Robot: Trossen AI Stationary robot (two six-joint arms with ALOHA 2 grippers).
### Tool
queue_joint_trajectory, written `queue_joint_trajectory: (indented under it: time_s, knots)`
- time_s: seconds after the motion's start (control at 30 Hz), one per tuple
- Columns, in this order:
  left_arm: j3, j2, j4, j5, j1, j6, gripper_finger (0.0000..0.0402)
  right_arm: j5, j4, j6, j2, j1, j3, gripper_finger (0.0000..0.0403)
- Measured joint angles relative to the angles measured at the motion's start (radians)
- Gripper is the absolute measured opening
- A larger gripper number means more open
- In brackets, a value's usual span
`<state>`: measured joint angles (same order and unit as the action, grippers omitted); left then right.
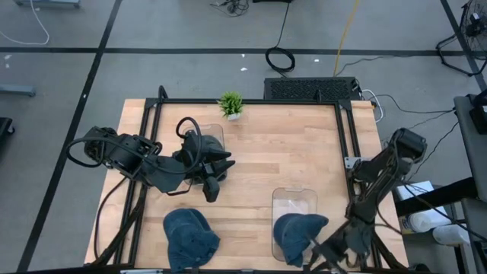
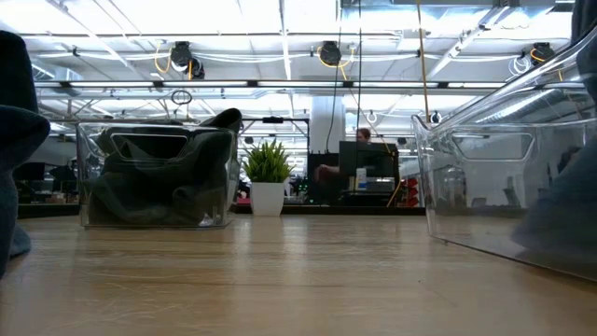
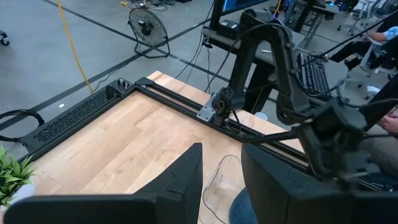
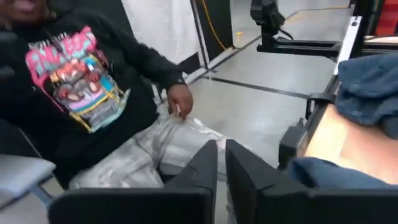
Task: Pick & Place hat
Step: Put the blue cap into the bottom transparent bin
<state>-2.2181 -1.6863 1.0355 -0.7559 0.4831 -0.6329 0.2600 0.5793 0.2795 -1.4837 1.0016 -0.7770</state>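
Pinching down to a hairline slit with nothing visible between the fingers, the right gripper sits at the table's near edge, low and just beside the right hat. Its wrist view looks off the table toward a seated person, with blue cloth only at the side of that picture. My judgement is that the claw has come together beside the hat rather than on it, so the pick is not secured. To do this step well, the jaws should part, the wrist should turn back over the wood, and the fingers should straddle a fold of the crown or the brim's edge before squeezing. Soft denim slips easily, so a deep bite beats a fingertip nip. The right hat lies partly in the near end of the right bin, a clear box near the table's middle. It therefore needs no lift over the wall to reach the opening. Farther out, the left hat rests flat on the wood near the front edge, well apart from the first. The left gripper waits with its fingers somewhat apart and empty, held over the left bin. A small potted plant stands at the far edge, out of the way.
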Motion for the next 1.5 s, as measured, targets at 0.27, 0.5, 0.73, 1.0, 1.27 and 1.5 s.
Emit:
queue_joint_trajectory:
  time_s: [0.27,0.5,0.73,1.0,1.27,1.5]
  knots:
    - [0.0,0.0,0.0,0.0,0.0,0.0,0.012,0.119,-0.243,0.029,-0.09,-0.043,-0.094,0.0001]
    - [0.0,0.0,0.0,0.0,0.0,0.0,0.012,0.327,-0.404,0.098,-0.12,-0.108,-0.094,0.0]
    - [0.0,0.0,0.0,0.0,0.0,0.0,0.012,0.601,-0.412,0.08,-0.121,-0.111,-0.094,0.0]
    - [0.0,0.0,0.0,0.0,0.0,0.0,0.012,0.18,-0.266,0.15,-0.121,-0.123,-0.094,0.0]
    - [0.0,0.0,0.0,0.0,0.0,0.0,0.012,0.185,-0.235,0.026,-0.031,-0.048,-0.094,0.0]
    - [0.0,0.0,0.0,0.0,0.0,0.0,0.012,0.793,-0.683,0.238,0.12,0.075,-0.094,0.0]
